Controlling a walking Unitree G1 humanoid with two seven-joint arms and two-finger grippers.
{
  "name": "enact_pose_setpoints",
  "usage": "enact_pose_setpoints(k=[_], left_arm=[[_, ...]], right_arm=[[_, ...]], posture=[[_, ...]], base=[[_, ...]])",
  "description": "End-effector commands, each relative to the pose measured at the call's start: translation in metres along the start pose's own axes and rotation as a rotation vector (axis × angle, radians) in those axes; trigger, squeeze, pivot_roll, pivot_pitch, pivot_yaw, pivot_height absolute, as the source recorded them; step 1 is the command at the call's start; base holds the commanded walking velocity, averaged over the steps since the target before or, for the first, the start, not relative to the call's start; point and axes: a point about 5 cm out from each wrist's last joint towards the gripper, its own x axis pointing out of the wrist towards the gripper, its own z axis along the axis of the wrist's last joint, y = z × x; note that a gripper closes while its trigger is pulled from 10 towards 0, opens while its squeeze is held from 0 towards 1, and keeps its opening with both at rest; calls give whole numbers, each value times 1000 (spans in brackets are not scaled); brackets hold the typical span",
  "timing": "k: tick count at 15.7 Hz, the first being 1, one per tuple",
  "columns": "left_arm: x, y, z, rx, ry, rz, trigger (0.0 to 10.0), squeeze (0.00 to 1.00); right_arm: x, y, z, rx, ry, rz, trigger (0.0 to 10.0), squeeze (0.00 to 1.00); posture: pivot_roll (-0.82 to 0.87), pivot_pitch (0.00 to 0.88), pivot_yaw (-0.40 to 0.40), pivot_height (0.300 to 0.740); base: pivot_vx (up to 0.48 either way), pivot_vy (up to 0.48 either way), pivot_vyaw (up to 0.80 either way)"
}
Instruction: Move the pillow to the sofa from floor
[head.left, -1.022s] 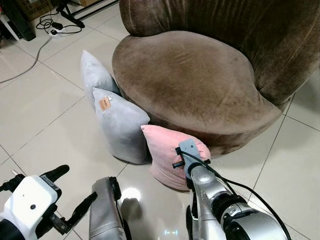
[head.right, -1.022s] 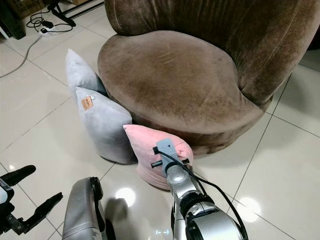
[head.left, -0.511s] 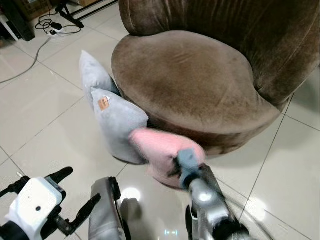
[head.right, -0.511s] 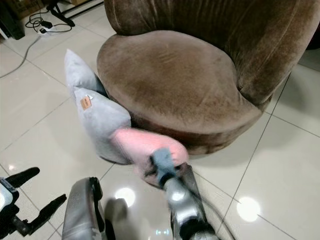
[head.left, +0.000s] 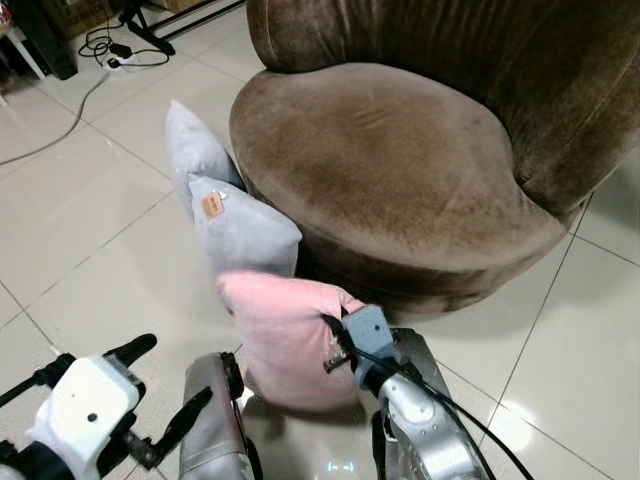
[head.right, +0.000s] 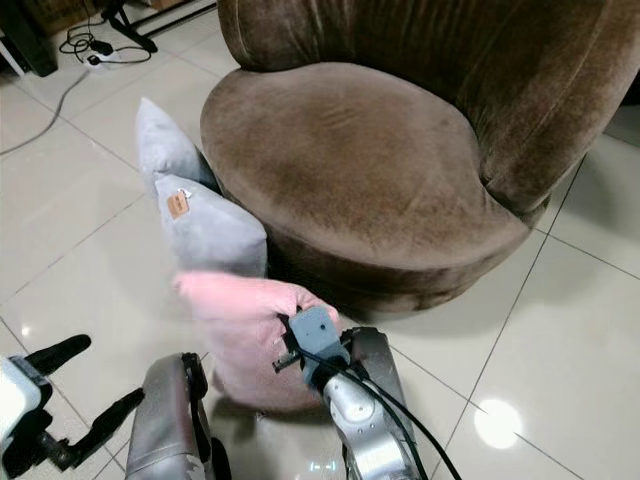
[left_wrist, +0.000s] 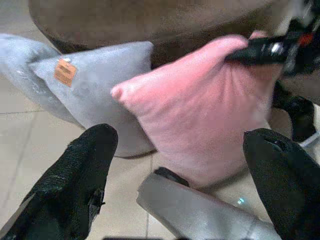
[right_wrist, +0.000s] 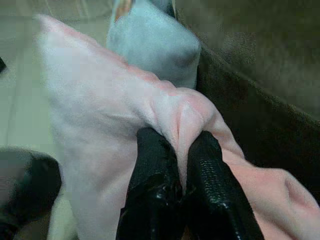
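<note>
Right wrist view shows the right gripper pinching a fold of the pink pillow tight between its two black fingers. The pillow hangs from that grip just in front of the brown sofa, beside two grey pillows leaning against the sofa's base on the tiled floor. The left gripper sits low at the robot's left, fingers spread wide apart and holding nothing.
</note>
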Motion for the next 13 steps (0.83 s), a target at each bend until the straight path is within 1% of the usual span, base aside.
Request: enact_pose_setpoints(k=[1,3,5,6,7,8,9,10,11,13], left_arm=[[1,2,-5,4,13,23,10000,0],[3,9,-1,-27,-29,100,10000,0],[12,13,4,-55,-84,178,10000,0],[18,14,7,-72,-115,202,10000,0],[25,16,11,-86,-150,222,10000,0],[29,17,14,-86,-169,230,10000,0],[39,22,26,-76,-224,245,10000,0],[44,26,36,-65,-271,266,10000,0],[49,31,43,-63,-299,295,10000,0],[62,39,49,-71,-309,343,10000,0]], right_arm=[[9,15,32,109,-134,15,0,0],[-2,-7,65,190,-245,-45,0,0],[-12,-25,93,242,-321,-78,0,0],[-15,-33,105,268,-356,-92,2314,0],[-18,-41,117,289,-363,-115,10000,0],[-20,-46,125,303,-387,-123,10000,0],[-24,-55,141,274,-404,-135,10000,0],[-31,-59,153,247,-422,-157,10000,0],[-36,-64,162,248,-434,-179,10000,0],[-37,-70,169,253,-432,-218,10000,0]], posture=[[17,115,43,505],[2,61,35,505],[-12,7,41,505],[-20,0,41,505],[-28,0,40,505],[-30,0,39,505],[-32,0,32,505],[-32,0,31,505],[-35,0,34,515],[-52,0,40,530]], base=[[0,0,0],[0,0,0],[0,0,0],[0,0,0],[0,0,0],[0,0,0],[0,0,0],[0,0,0],[0,0,0],[0,0,0]])
